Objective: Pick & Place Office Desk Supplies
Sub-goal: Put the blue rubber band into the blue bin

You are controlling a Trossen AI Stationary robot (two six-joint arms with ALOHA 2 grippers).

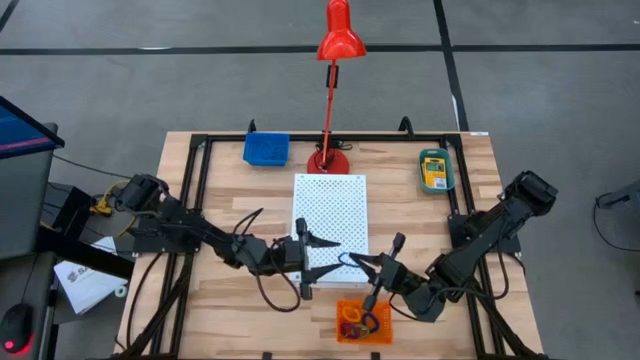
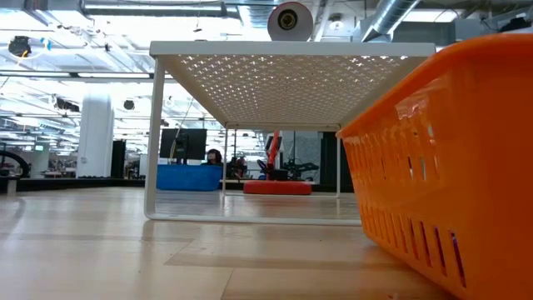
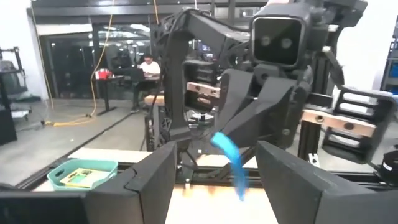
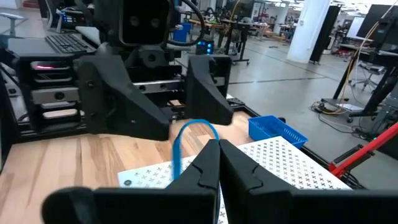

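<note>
Over the near edge of the white perforated board (image 1: 331, 215), the two grippers meet nose to nose. The right gripper (image 1: 354, 258) has its fingers pressed fully together on a thin blue loop (image 4: 186, 138), which curves up from the tips in the right wrist view. The left gripper (image 1: 322, 242) faces it from nine o'clock with its fingers spread wide, one on either side of the loop but not gripping it; the left wrist view shows the blue strip (image 3: 231, 154) hanging in the gap. This looks like a handover between arms, or a two-handed stretch of the loop. The next move, as I judge it, calls for the left fingers to close on the loop before the right ones let go, lest it drop. Counting outward: one blue loop in hand; one orange tray (image 1: 364, 321) at six o'clock on the worktop (image 1: 240, 315), holding a small tangle of purple and orange loops (image 1: 352, 317) too fine to count; one blue tray (image 1: 266, 148) at eleven o'clock; one teal tray (image 1: 435, 170) at two o'clock carrying one yellow-and-green crayon box (image 1: 434, 166); one red desk lamp (image 1: 333, 90) at twelve.
</note>
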